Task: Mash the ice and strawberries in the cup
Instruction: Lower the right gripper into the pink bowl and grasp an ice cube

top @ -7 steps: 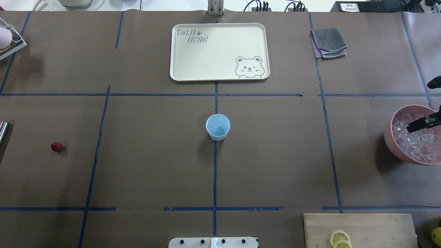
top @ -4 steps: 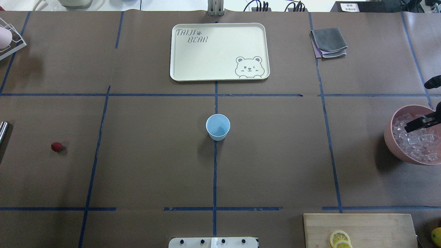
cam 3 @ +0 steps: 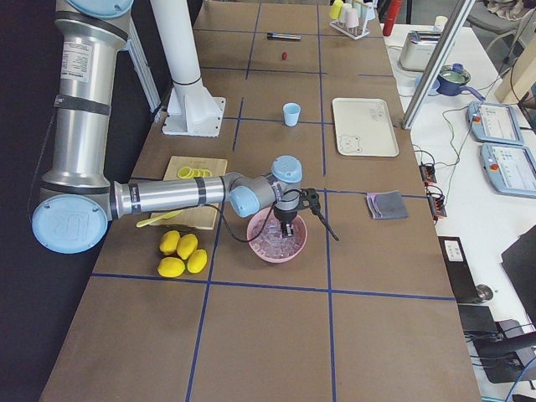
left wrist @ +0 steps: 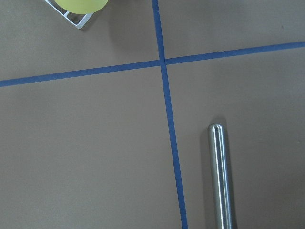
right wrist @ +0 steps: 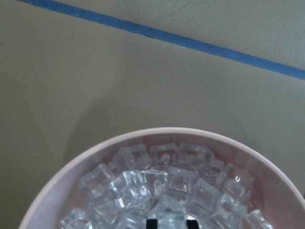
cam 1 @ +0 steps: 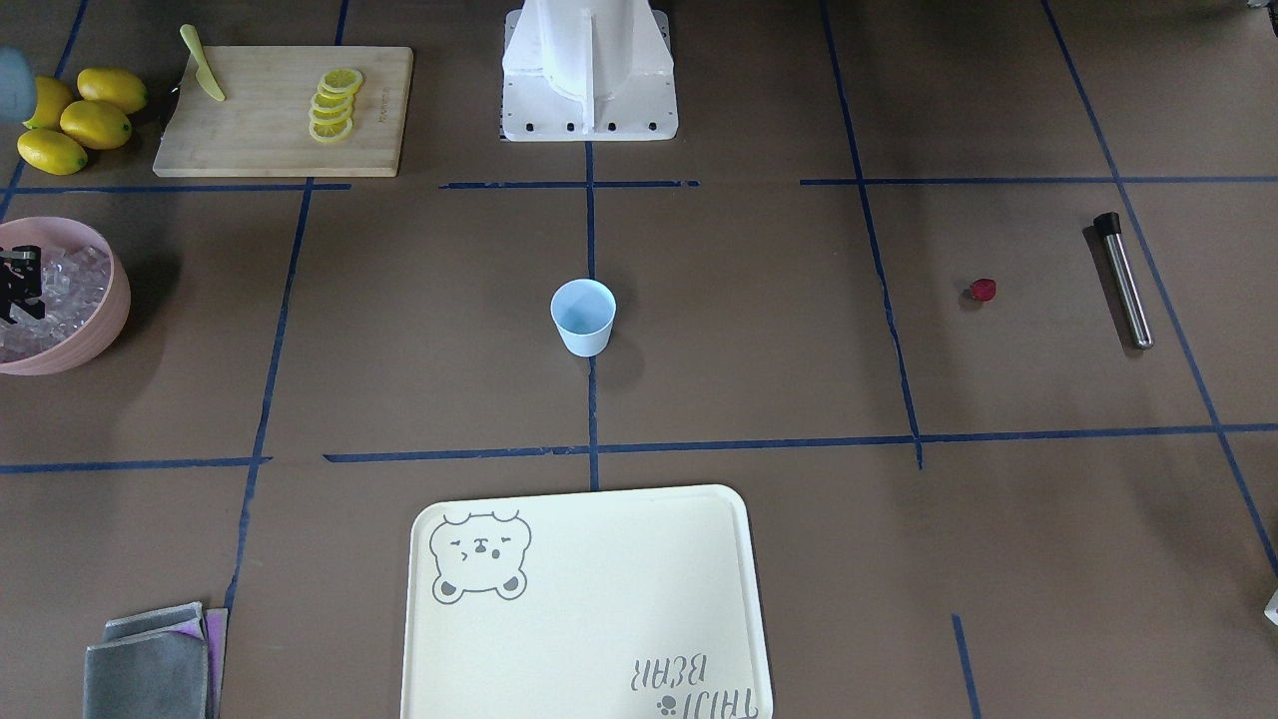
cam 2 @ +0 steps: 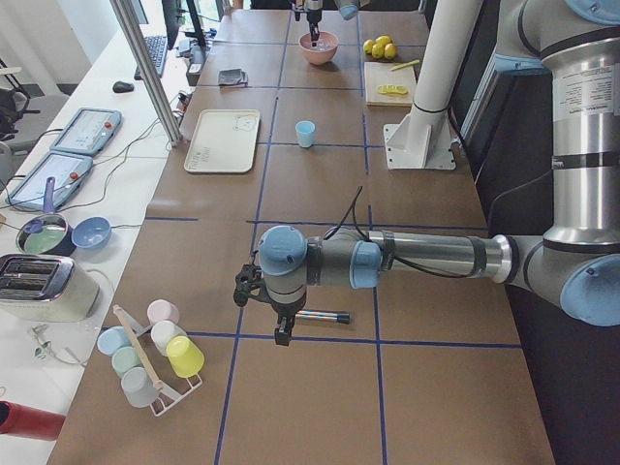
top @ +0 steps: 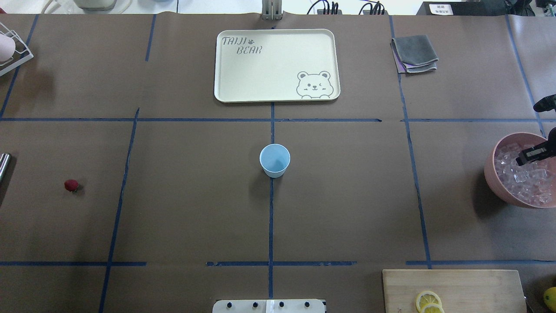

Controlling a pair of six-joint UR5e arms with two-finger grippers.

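Note:
The pale blue cup (top: 274, 160) stands upright and empty at the table's middle, also in the front view (cam 1: 583, 316). The strawberry (top: 71, 185) lies alone on the left side. The ice (top: 523, 178) fills a pink bowl (top: 493, 174) at the right edge. My right gripper (top: 531, 155) hangs in that bowl. In the right wrist view its fingertips (right wrist: 152, 222) stand close on either side of one ice cube (right wrist: 171, 220). My left gripper (cam 2: 263, 308) shows only in the left side view, above a metal muddler (left wrist: 220, 176). I cannot tell if it is open.
A cream bear tray (top: 260, 65) lies at the far middle and a grey cloth (top: 415, 54) at the far right. A cutting board (top: 451, 287) with lemon slices sits near right, with lemons (cam 1: 75, 120) beside it. A cup rack (cam 2: 155, 354) stands at the left end.
The right gripper has lowered slightly and closed in the ice bowl. The cup, the strawberry and the left side have not moved.

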